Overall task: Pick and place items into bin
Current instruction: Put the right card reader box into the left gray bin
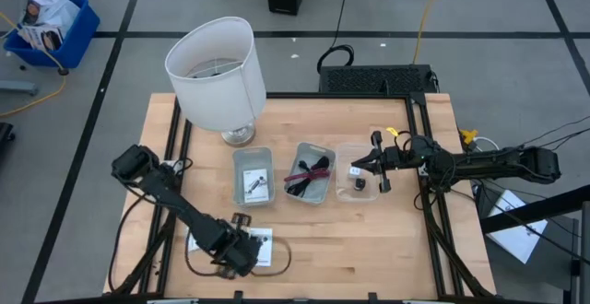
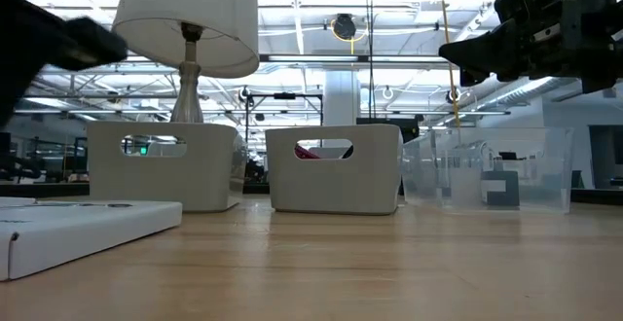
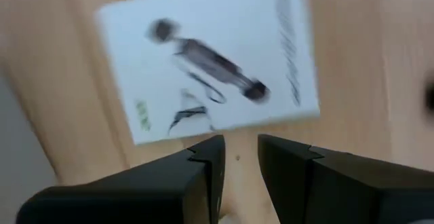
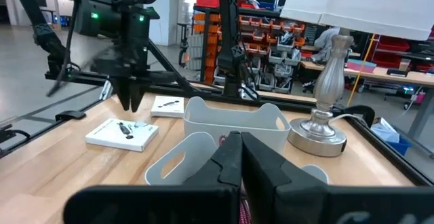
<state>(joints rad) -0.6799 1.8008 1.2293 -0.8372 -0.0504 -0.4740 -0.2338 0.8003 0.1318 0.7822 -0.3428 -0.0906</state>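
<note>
A: High view? Left gripper (image 1: 247, 251)?
B: Low over the wooden surface (image 1: 369, 239), thin white square packet with black print (image 1: 262, 242) just beside its tips. Right gripper (image 1: 367, 165) hangs over the clear plastic bin (image 1: 356, 183), holding nothing.

A: Low view?
B: 3 bins in a row: two grey plastic bins (image 2: 162, 164), one clear. A packet lies flat near the front.

A: Left wrist?
B: Fingers (image 3: 203, 176) parted narrowly, nothing between, packet edge just ahead. I'd center on that edge, drop straight, pinch thin side.

A: Right wrist?
B: Tips closed together, empty. 2 packets visible beyond.
</note>
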